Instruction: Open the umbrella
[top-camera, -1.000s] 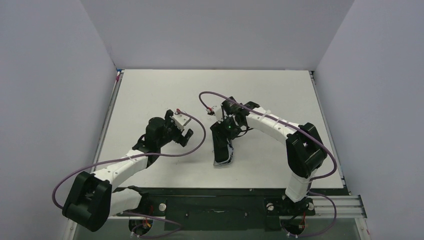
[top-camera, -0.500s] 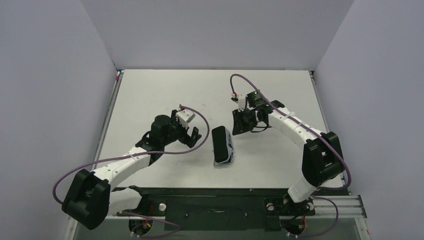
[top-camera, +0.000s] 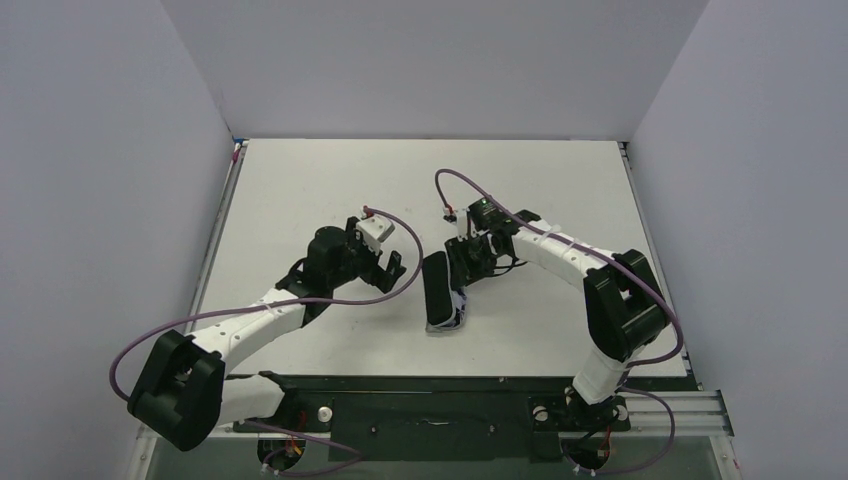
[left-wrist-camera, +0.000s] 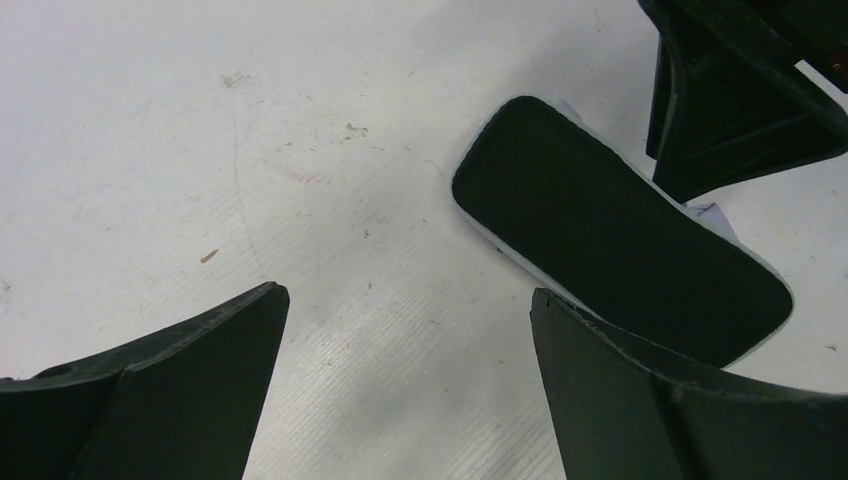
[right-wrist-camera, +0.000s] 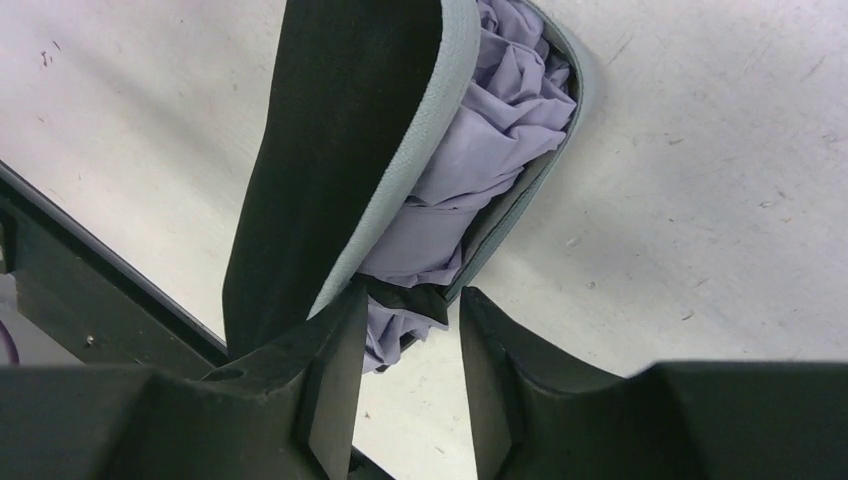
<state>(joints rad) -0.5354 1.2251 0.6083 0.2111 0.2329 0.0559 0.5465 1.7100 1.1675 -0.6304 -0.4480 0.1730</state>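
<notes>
we see even, diffuse light from above. the table (top-camera: 330, 180) is bright and matte, without glare, and the arms cast only faint, soft-edged shadows on it. the walls (top-camera: 100, 150) read a flat grey-lavender, dimmer at left and right. in the left wrist view, the close black fingers (left-wrist-camera: 170, 400) of the left gripper (left-wrist-camera: 405, 292) look soft and nearly featureless, while specks on the tabletop are sharp. the umbrella (right-wrist-camera: 480, 150) fabric shows gentle shading in its folds.

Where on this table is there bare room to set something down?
The far strip of the table along the back wall is bare, widest in the far left corner beyond the left arm. The middle is crowded: the umbrella lies there, with the left claw and the right claw close by it.
</notes>
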